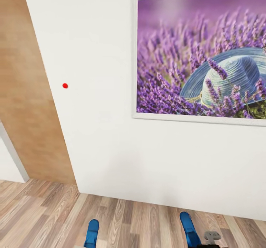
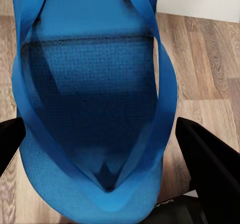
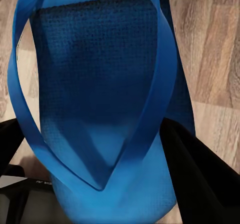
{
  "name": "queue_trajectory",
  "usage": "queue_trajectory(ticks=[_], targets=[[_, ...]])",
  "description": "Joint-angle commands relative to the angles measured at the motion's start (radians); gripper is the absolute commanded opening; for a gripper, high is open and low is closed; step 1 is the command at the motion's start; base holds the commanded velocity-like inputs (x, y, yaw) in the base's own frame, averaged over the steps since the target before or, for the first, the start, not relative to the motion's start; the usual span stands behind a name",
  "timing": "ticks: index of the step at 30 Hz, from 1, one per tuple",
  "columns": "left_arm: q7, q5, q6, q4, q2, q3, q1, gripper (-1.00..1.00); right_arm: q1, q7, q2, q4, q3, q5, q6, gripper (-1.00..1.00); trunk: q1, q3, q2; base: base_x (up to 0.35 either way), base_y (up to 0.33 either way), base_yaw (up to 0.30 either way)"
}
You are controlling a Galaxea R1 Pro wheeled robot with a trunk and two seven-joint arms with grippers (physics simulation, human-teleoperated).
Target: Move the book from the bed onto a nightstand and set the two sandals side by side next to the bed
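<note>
The left fingers (image 2: 197, 159) hold one blue sandal (image 2: 92, 104). The right fingers (image 3: 192, 174) hold the other sandal (image 3: 100, 94). Both hang above the wood floor (image 1: 147, 218), facing a white wall (image 1: 103, 130). I think the robot should turn slowly toward the bed, gripping tight.

Blue sandal (image 2: 95, 114) – matt, pebbled foam sole, smooth straps, floor (image 1: 51, 214) – wood planks, wall (image 1: 92, 93) – plain matt white

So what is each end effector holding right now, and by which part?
Each holds one flat bright blue flip-flop, left and right, gripped across the sole's strap-point end.
</note>
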Motion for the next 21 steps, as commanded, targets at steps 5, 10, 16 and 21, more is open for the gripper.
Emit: queue_trajectory(ticks=[5,10,16,21], targets=[[-0.003,-0.007,-0.003,0.001,0.0,0.009,-0.001,-1.0,-0.001,0.004,0.0,0.004,0.007,-0.011,-0.002,-1.0,0.001,0.0,-0.001,0.114,0.0,0.283],[-0.003,-0.007,-0.003,0.001,0.0,0.009,-0.001,-1.0,0.0,0.004,0.0,0.003,0.007,-0.011,-0.002,-1.0,0.001,0.0,-0.001,0.011,0.0,0.29],[-0.003,-0.008,-0.003,0.001,0.0,0.009,-0.001,-1.0,0.0,0.004,0.0,0.003,0.007,-0.011,-0.002,-1.0,0.001,0.0,-0.001,0.188,0.0,0.291],[-0.003,-0.008,-0.003,0.001,0.0,0.009,-0.001,-1.0,-0.001,0.004,0.0,0.004,0.007,-0.011,-0.002,-1.0,0.001,0.0,-0.001,0.313,0.0,0.291]])
